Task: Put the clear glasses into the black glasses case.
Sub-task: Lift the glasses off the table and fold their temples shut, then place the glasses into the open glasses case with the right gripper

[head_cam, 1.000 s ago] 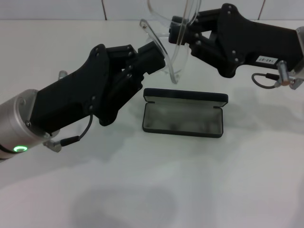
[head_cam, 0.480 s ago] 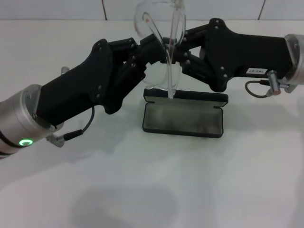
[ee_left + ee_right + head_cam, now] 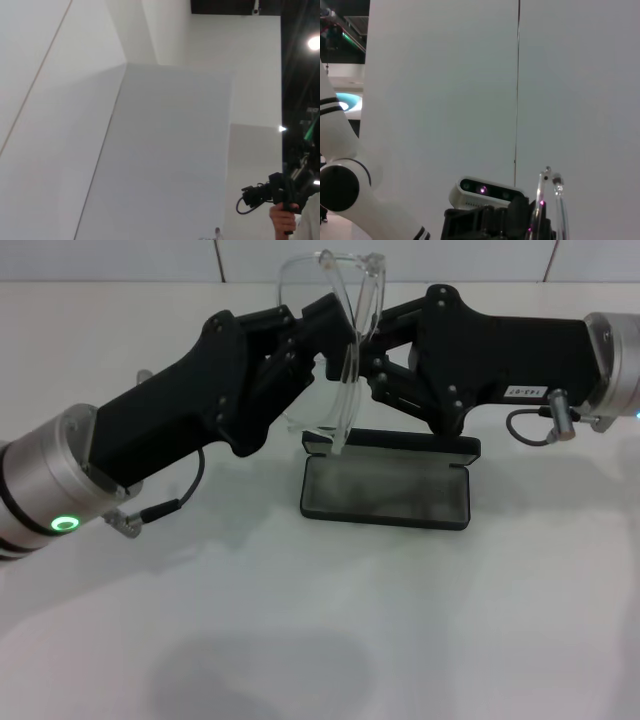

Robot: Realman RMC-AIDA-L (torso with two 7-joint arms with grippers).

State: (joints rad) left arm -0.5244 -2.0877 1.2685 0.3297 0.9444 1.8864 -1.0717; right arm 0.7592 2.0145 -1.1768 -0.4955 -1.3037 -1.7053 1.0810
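I have the clear glasses (image 3: 335,340) raised off the table, held between my two grippers above the rear edge of the black glasses case (image 3: 386,478). They are fully transparent and colourless: two lenses, one above the other, with long clear arms hanging down, the lowest tip reaching just over the case's back left corner. My left gripper (image 3: 318,332) reaches in from the left and its fingers are closed against the glasses' left side. My right gripper (image 3: 372,350) comes in from the right, its fingers pinched on the frame's other side, so the two sets of fingertips nearly meet with the clear plastic between them.

The case lies open on the white table (image 3: 320,620), a black rectangular shell with rounded corners and grey lining, its lid standing up along the far side.

In my right wrist view, two clear arm tips of the glasses (image 3: 549,200) poke upward beside a small camera module (image 3: 485,192). My left wrist view shows mostly white walls.
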